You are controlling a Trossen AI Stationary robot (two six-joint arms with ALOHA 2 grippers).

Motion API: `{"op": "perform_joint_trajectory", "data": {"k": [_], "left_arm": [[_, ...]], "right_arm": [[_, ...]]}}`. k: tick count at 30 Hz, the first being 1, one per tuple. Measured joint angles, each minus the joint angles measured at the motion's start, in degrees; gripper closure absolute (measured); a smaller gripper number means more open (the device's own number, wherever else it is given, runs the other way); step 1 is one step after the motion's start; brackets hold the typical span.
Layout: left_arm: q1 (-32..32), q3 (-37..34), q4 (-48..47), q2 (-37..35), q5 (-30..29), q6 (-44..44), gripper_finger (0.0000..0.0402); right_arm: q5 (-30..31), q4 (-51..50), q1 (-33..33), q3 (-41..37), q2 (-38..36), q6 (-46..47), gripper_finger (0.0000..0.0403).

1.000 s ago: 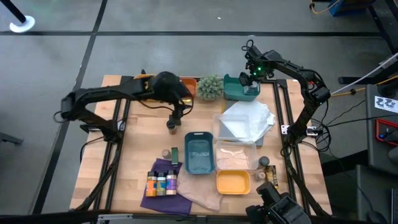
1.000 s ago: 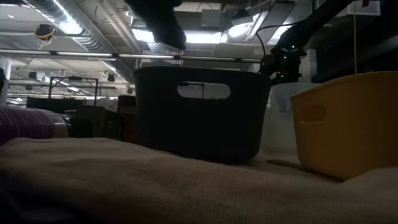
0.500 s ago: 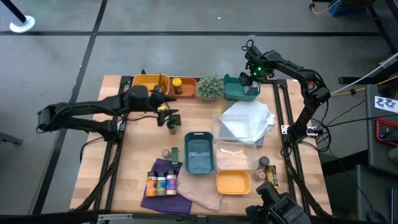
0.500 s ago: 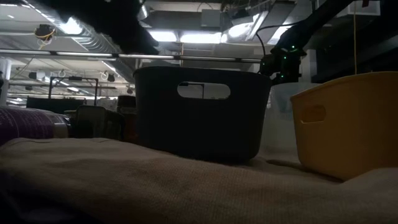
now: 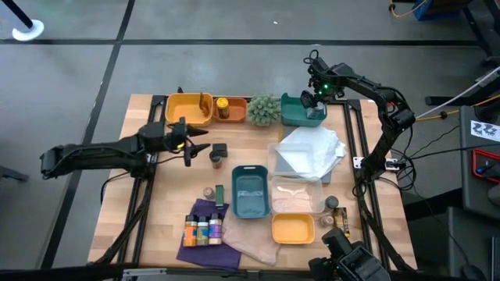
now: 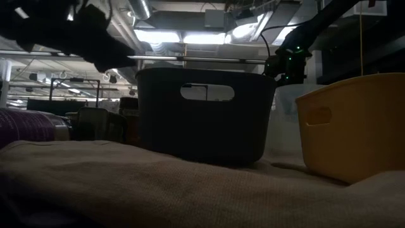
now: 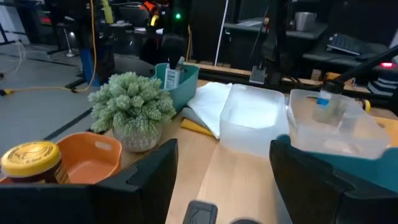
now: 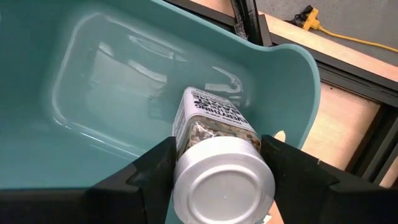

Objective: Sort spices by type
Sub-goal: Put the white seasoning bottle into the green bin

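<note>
Reaching in high from the left side of the table, the left gripper [image 5: 190, 147] hovers with its 2 fingers spread apart and nothing between them. Just beside it, further toward the table's middle, stands a dark-lidded jar [image 5: 218, 151] on the bare wood, upright as far as I can tell from above, so the jar lies straight ahead of the open fingers and the left arm is clearly the nearer one to it. Behind the gripper, at the far edge, a yellow-capped jar [image 5: 223, 107] stands in the orange tray [image 7: 101, 160], next to the green spiky plant [image 5: 265, 109]. Near the front edge, 3 small jars [image 5: 201, 229] lie on their sides in 1 row on a purple cloth [image 5: 205, 251], well apart from both grippers.

On the right, the right gripper [image 8: 217, 167] hangs over the small teal tray [image 8: 124, 68] at the far edge and is closed around a silver-lidded jar [image 8: 224, 179]. The jar's long axis points down into the tray, lid toward the wrist, and I judge it is about to be set down there, not yet released
</note>
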Motion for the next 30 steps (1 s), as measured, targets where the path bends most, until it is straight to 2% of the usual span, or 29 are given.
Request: {"op": "perform_joint_trajectory", "data": {"k": [9, 16, 22, 30], "left_arm": [[0.0, -5.7, 0.1, -10.1, 0.0, 0.0, 0.0164], [0.0, -8.7, -0.3, -15.2, 0.0, 0.9, 0.0164], [0.0, -11.3, -0.5, -17.8, 0.0, -1.1, 0.0164], [0.0, -11.3, -4.2, -17.7, -0.1, -3.0, 0.0164]], "right_arm": [[0.0, 0.0, 0.0, 0.0, 0.0, 0.0, 0.0177], [0.0, 1.4, 0.0, 0.0, 0.0, 0.0, 0.0177], [0.0, 1.5, 0.0, 0.0, 0.0, 0.0, 0.0177], [0.0, 1.5, 0.0, 0.0, 0.0, 0.0, 0.0177]]}}
